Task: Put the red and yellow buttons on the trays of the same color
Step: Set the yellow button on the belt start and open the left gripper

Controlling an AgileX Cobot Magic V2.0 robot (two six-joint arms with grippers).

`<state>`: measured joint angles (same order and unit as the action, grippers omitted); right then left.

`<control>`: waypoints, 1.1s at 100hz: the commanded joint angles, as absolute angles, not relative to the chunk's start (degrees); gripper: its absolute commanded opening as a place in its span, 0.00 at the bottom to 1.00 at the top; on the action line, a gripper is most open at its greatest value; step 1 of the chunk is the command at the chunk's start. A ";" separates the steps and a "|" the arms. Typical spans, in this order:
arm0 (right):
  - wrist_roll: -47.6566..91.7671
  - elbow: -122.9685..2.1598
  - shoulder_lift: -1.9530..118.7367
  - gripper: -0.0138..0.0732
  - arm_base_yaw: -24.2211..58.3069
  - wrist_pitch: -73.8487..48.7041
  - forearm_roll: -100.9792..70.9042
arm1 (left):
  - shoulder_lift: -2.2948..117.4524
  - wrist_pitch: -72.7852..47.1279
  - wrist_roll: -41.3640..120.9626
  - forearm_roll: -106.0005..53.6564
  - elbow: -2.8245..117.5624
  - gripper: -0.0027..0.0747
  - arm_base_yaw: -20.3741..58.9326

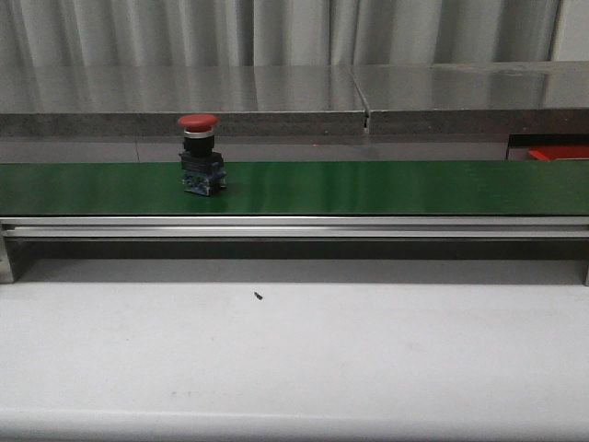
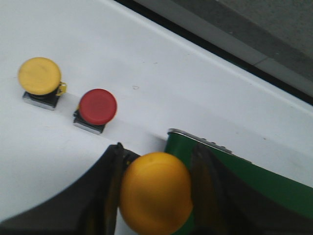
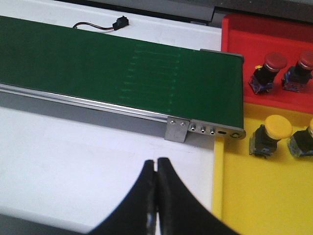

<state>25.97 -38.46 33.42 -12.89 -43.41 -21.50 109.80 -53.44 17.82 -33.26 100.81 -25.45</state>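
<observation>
Front view: one red button (image 1: 201, 155) stands upright on the green conveyor belt (image 1: 368, 187), toward its left part; white desk (image 1: 294, 350) in front, small dark speck (image 1: 259, 296) on it. Neither arm shows here.

Left wrist view: left hand (image 2: 155, 193) pinches a yellow button (image 2: 155, 192) by its cap, a finger on each side, above the belt's end (image 2: 234, 183). On the desk (image 2: 161, 83) beside the belt end sit another yellow button (image 2: 40, 78) and a red button (image 2: 97, 108), close together, not touching.

Right wrist view: right hand (image 3: 156, 196) has fingers pressed together, holding nothing, over the desk near the belt's other end. Red tray (image 3: 234, 29) holds two red buttons (image 3: 268, 71); yellow tray (image 3: 244, 196) next to it holds two yellow buttons (image 3: 269, 134). A small black connector with wire (image 3: 120, 21) lies behind the belt.
</observation>
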 commanded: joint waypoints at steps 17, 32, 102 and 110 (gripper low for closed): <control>26.27 -39.96 33.36 0.08 -12.81 -40.25 -22.16 | 104.48 -51.76 19.80 -36.95 98.96 0.01 -18.87; 26.27 -39.96 33.36 0.08 -12.81 -40.25 -22.16 | 104.48 -49.91 19.93 -36.95 96.08 0.01 -16.44; 26.27 -39.96 33.36 0.08 -12.81 -40.25 -22.16 | 105.51 -46.99 21.51 -35.45 91.44 0.01 -15.51; 26.27 -39.96 33.36 0.08 -12.81 -40.25 -22.16 | 105.97 -47.33 21.51 -35.45 91.44 0.01 -15.51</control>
<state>25.97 -38.46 33.42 -12.89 -43.41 -21.50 108.33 -48.85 21.36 -33.52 89.92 -15.80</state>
